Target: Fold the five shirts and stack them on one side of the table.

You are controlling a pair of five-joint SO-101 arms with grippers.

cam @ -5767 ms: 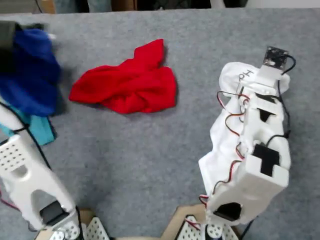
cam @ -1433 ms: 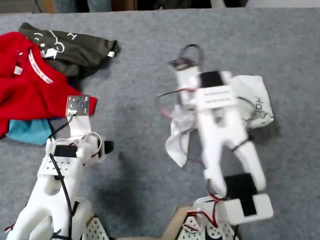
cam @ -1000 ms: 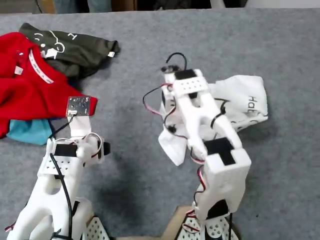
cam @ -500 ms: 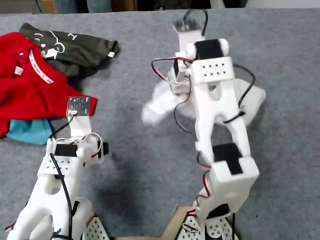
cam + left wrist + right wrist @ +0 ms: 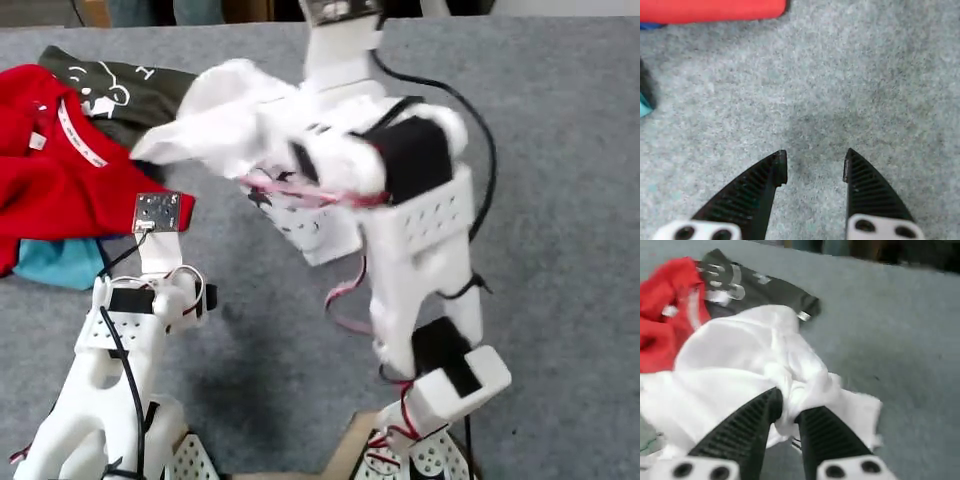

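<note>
Left gripper point(image 5: 814, 165) low, jaws apart; right gripper point(image 5: 788, 407) high, seemingly pinched closed.

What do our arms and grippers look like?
The left arm and right arm are white plastic shells with black motors, hole-dotted panels and loose red and black wires. The left gripper and right gripper have black, ribbed, tapering fingers on white bases.

We see bright, even light on the grey bench point(image 5: 560, 150). Soft shadows mark it; a dim patch sits ahead of the left end effector point(image 5: 815, 166). The white shirt point(image 5: 220, 110) nearly washes out.
</note>
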